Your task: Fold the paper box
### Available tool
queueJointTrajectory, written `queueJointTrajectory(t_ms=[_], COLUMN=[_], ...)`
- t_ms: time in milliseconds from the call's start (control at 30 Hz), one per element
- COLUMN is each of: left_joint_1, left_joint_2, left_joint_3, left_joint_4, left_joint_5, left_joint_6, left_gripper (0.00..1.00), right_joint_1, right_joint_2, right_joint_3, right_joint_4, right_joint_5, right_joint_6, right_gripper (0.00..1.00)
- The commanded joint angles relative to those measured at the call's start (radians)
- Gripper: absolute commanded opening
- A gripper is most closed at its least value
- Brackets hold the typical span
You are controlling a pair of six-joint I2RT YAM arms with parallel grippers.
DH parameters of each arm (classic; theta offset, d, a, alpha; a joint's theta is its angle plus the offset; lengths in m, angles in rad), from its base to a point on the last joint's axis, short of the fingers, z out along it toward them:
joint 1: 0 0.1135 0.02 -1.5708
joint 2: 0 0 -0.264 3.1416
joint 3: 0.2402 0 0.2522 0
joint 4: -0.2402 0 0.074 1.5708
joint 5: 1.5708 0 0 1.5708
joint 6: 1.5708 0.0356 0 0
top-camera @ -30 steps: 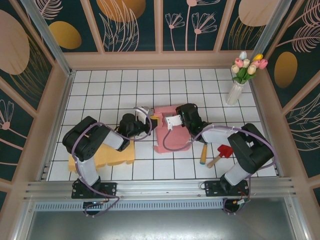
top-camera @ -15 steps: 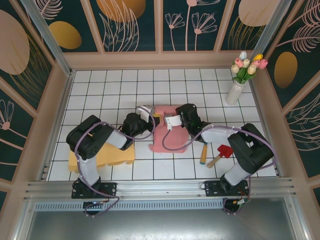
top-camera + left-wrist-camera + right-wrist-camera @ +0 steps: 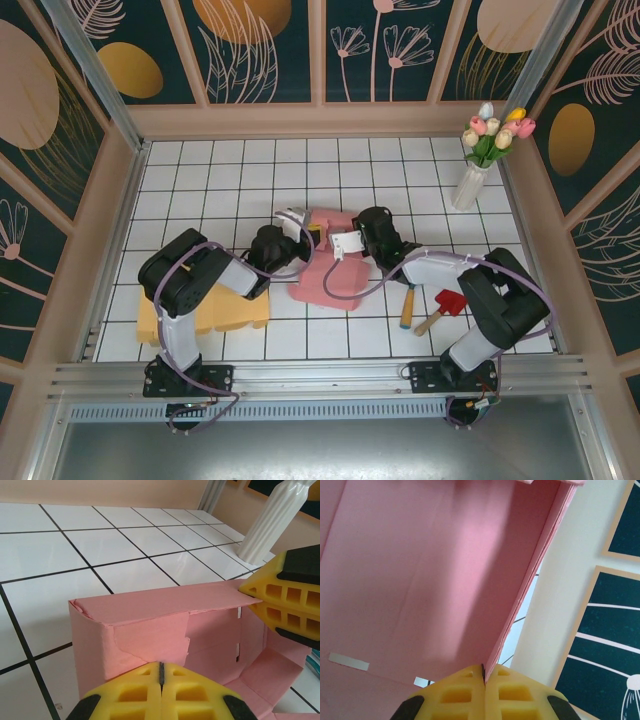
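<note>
The pink paper box [image 3: 328,275] lies partly folded at the middle of the tiled table. In the left wrist view its near corner wall [image 3: 145,630] stands upright with a flap folded inside. My left gripper [image 3: 298,230] is shut, its yellow fingertips [image 3: 150,675] pressed against that wall with no paper between them. My right gripper [image 3: 342,243] is shut on the box's wall edge [image 3: 520,615], which runs straight into its jaws [image 3: 483,670]. The right gripper [image 3: 260,597] also appears in the left wrist view, pinching the top edge.
A yellow slab [image 3: 205,310] lies under the left arm. A wooden-handled tool [image 3: 408,305] and a red scoop [image 3: 447,303] lie right of the box. A white vase of tulips [image 3: 470,180] stands at the back right and shows as a ribbed vase [image 3: 272,522].
My left gripper has moved slightly at the box. The box has shifted left and toward the near edge, and lies flatter. The right gripper has barely moved.
</note>
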Motion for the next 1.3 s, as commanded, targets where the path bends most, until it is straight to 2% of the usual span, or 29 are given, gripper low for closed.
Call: queueJointTrajectory(t_ms=[0, 233, 867, 967, 1100, 1267], left_joint_1=[-0.016, -0.024, -0.026, -0.028, -0.028, -0.028], left_joint_2=[0.023, 0.013, -0.062, -0.063, -0.118, -0.254], left_joint_3=[-0.022, -0.032, -0.074, -0.073, -0.116, -0.192], left_joint_4=[-0.044, -0.066, -0.086, -0.083, -0.057, -0.060], left_joint_5=[0.036, 0.062, -0.016, 0.015, 0.059, 0.042], left_joint_6=[0.028, 0.059, 0.084, 0.076, 0.060, 0.066], left_gripper=[0.03, 0.03, 0.00, 0.00, 0.21, 0.25], right_joint_1=[0.043, 0.042, 0.039, 0.039, 0.038, 0.034], right_joint_2=[-0.015, -0.028, -0.040, -0.044, -0.046, -0.035], right_joint_3=[0.001, -0.005, -0.013, -0.014, -0.014, -0.014], right_joint_4=[-0.109, -0.099, -0.091, -0.093, -0.093, -0.091], right_joint_5=[-0.147, -0.144, -0.151, -0.151, -0.151, -0.149], right_joint_6=[0.016, 0.014, 0.004, 0.008, 0.007, 0.008], right_gripper=[0.00, 0.00, 0.00, 0.00, 0.00, 0.00])
